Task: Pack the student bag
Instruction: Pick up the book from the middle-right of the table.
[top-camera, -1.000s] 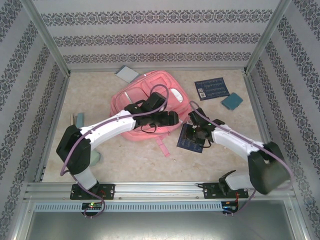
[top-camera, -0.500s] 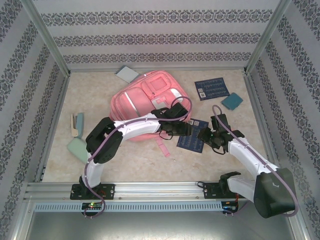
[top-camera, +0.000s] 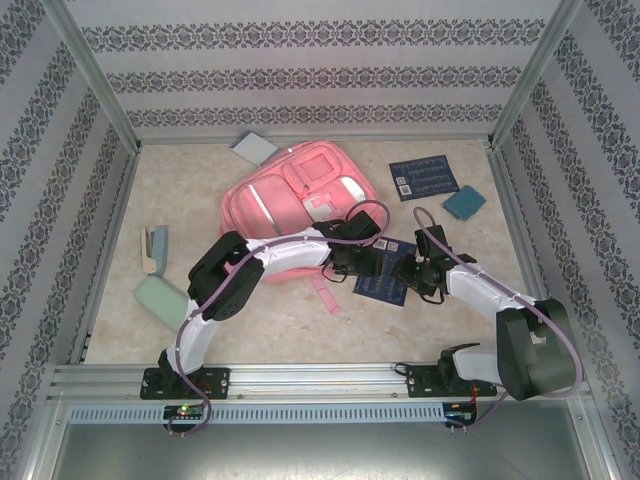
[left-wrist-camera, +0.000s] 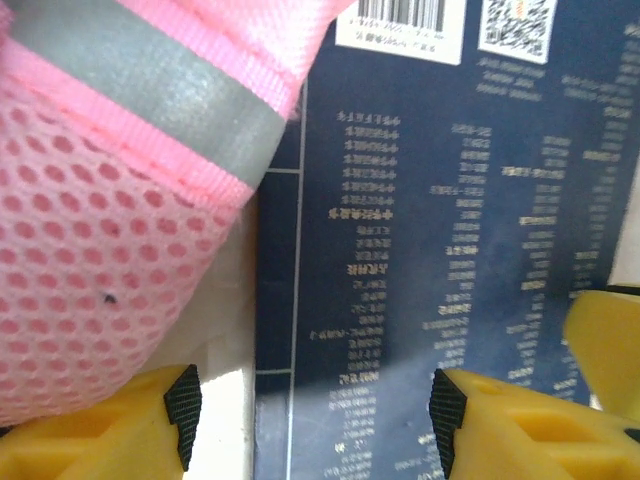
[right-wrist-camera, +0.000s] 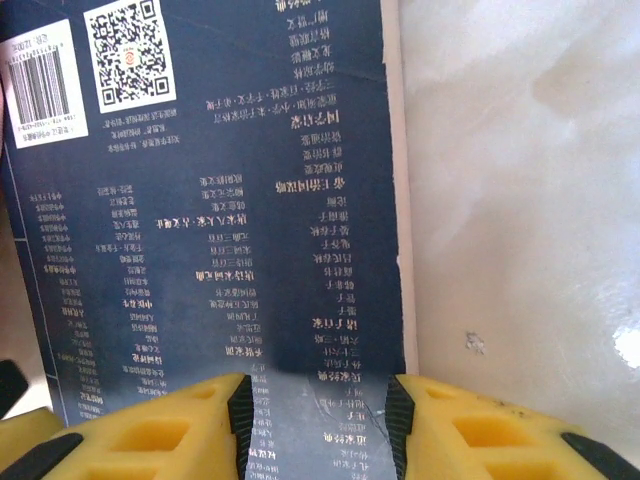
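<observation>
The pink student bag (top-camera: 290, 205) lies flat in the middle of the table, its mesh side and grey reflective stripe (left-wrist-camera: 150, 85) close to my left gripper. A dark blue book (top-camera: 380, 287) with pale print lies just right of the bag's lower corner. My left gripper (top-camera: 365, 262) hovers open over the book's left edge (left-wrist-camera: 300, 300), one finger beside the bag mesh (left-wrist-camera: 80, 300). My right gripper (top-camera: 408, 272) is open over the book's right part (right-wrist-camera: 220, 230), and the cover shows between its pads (right-wrist-camera: 240, 410).
A second dark blue book (top-camera: 425, 178) and a teal pad (top-camera: 463, 203) lie at the back right. A grey-blue booklet (top-camera: 253, 148) sits behind the bag. At the left are a small cream and teal item (top-camera: 155, 250) and a pale green block (top-camera: 160, 300). Patterned walls enclose the table.
My left arm has swung right off the top of the bag and down to the book's left edge. The right gripper shifted right, then settled over the book's right side.
</observation>
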